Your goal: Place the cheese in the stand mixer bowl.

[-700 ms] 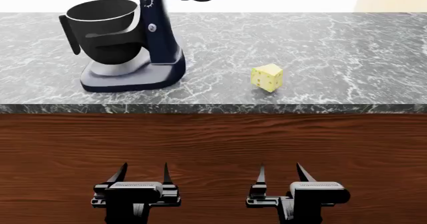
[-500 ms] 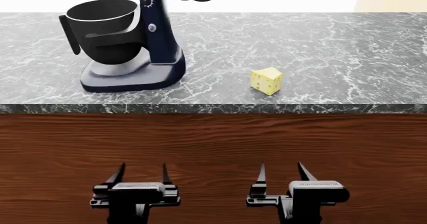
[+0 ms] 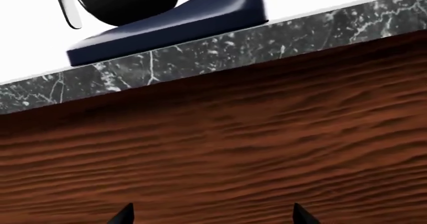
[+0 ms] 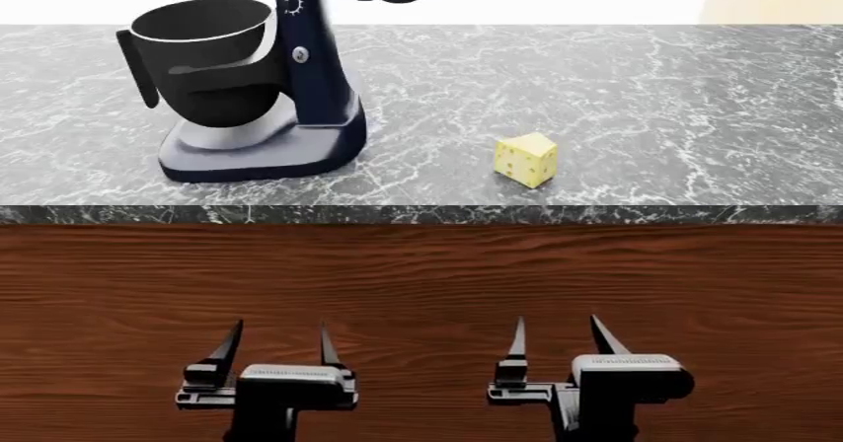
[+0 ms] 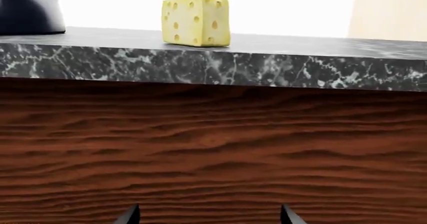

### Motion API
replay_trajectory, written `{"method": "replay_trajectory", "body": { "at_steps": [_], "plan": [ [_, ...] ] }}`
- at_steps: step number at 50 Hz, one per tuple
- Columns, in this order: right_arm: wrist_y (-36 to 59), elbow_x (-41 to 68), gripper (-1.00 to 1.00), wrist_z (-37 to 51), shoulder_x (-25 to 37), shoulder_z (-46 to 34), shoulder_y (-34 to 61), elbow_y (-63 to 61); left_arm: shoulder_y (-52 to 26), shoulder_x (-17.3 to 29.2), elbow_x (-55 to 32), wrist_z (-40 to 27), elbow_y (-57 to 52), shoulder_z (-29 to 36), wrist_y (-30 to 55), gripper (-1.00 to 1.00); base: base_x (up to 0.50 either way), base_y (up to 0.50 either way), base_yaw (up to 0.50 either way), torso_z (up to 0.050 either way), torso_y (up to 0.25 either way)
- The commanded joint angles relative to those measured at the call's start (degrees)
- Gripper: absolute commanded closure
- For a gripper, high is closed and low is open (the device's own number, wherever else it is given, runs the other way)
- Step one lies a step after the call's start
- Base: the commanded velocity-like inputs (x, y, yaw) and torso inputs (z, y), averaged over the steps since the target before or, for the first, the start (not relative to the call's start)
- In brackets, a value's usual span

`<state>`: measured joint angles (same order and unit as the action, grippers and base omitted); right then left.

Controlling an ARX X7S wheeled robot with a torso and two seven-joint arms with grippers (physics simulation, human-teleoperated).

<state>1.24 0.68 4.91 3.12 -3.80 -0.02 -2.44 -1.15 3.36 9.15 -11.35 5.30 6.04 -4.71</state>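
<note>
Left pincer [image 4: 275,349]: released, fingers spread, nothing between them, low before the wood cabinet front [image 4: 421,284].
Right pincer [image 4: 559,342]: released, fingers apart, holding nothing, below the worktop edge.
Cheese [image 4: 526,160]: on the marble worktop [image 4: 658,107] near its front edge, well apart from the mixer.
Stand mixer bowl [image 4: 204,59]: cradled on the navy stand mixer [image 4: 310,77]; the part of its inside that shows is bare.
Writing: a dial mark on the mixer column, not readable.

Head looks down; wrists face the counter edge [image 5: 213,69].
</note>
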Motion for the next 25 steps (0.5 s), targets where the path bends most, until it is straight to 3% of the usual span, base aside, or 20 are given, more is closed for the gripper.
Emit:
{"method": "replay_trajectory", "body": {
  "at_steps": [1, 7, 13, 22, 25],
  "plan": [
    [0.1, 0.5, -1.0, -0.6, -0.1, -0.1, 0.1, 0.9, 0.3, -0.3, -2.6, 1.7, 0.5, -0.7, -0.8, -1.0, 0.0, 0.0, 0.0, 0.0, 0.0],
    [2.2, 1.5, -1.0, 0.5, 0.4, 0.0, 0.2, -1.4, 0.6, 0.4, -3.4, 1.0, -1.5, -0.7, -0.2, -1.0, 0.0, 0.0, 0.0, 0.0, 0.0],
    [14.7, 5.2, -1.0, 0.7, 4.0, 3.0, 2.9, -19.1, -1.5, 2.5, -2.4, 0.3, -14.4, -2.9, 7.2, -1.0, 0.0, 0.0, 0.0, 0.0, 0.0],
    [34.5, 9.3, -1.0, 1.7, 11.0, 10.6, 11.4, -40.1, -7.7, 6.9, -4.7, -0.2, -31.2, -12.0, 19.0, -1.0, 0.0, 0.0, 0.0, 0.0, 0.0],
    [39.5, 12.1, -1.0, 2.2, 13.1, 17.9, 13.0, -47.7, -9.8, 8.3, -6.3, -0.7, -36.0, -16.8, 23.0, -1.0, 0.0, 0.0, 0.0, 0.0, 0.0]
  ]
}}
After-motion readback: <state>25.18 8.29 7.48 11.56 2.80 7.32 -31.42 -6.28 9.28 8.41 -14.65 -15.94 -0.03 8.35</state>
